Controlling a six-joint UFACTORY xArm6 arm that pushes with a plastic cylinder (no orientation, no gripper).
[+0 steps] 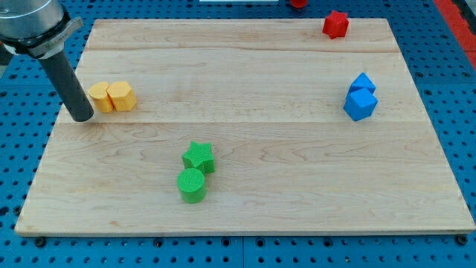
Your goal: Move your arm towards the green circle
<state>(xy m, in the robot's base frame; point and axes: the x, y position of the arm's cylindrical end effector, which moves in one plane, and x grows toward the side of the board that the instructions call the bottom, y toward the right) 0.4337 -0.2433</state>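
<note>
No containers are seen on the wooden surface; only loose blocks lie on it. The green circle is found near the view's bottom, a little left of centre, with a green star touching it on its far side. The end effector is a plain dark rod with no jaws, so no open or closed state can be told and nothing is gripped. My tip is set down at the far left of the surface, just beside a yellow pair: a rounded yellow block nearest the tip and a yellow hexagon touching it on the right. The tip is well apart from the green circle, which lies to its right and nearer the view's bottom; bare wood is seen between them. At the right, two blue blocks are seen touching, their shapes hard to make out. A red block rests near the far edge.
</note>
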